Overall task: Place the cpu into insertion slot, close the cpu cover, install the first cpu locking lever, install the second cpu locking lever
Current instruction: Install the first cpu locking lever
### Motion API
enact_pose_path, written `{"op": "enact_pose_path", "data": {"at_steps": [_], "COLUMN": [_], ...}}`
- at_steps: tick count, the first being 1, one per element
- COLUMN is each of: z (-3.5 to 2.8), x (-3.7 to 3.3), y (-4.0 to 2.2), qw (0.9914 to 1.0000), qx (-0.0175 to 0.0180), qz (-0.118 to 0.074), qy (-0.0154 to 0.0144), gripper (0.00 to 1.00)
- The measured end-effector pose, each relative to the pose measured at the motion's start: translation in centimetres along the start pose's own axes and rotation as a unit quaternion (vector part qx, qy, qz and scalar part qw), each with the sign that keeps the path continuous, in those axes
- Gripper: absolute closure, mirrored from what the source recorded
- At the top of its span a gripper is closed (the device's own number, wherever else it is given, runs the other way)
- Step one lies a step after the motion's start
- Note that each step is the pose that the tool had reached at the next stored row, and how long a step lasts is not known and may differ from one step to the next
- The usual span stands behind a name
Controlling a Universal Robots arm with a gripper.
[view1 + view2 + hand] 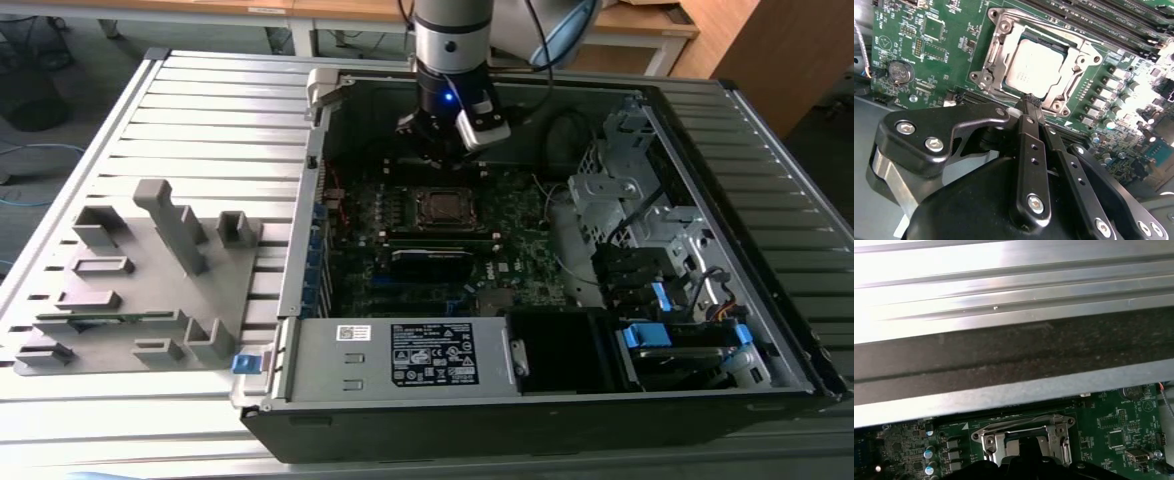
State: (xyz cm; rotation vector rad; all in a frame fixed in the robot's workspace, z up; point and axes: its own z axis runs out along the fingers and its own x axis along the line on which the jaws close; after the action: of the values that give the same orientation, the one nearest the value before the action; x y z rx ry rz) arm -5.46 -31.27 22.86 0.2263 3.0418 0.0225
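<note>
Ribbed metal surface (200, 110) carries the open PC case (534, 410); cpu (1033, 67) sits under the closed cover (999, 45), tool (1030, 102) pinched together just beside it.

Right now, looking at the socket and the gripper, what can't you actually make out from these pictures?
- Second wrist view: the gripper fingers meet in front of the cpu cover, hiding its near edge and any lever there.
- First wrist view: the insertion slot is cut off by the picture's edge and the dark gripper body.
- Exterior view: the cpu is too small to judge seating.
</note>
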Motion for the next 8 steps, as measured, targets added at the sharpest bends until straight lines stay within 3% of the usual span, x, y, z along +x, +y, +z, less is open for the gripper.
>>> {"op": "enact_pose_path", "data": {"at_steps": [8], "z": [0.14], "x": [-0.54], "y": [0.08], "qw": [0.99991], "qx": [-0.0009], "qz": [-0.014], "qy": [0.0004], "gripper": [0.90]}}
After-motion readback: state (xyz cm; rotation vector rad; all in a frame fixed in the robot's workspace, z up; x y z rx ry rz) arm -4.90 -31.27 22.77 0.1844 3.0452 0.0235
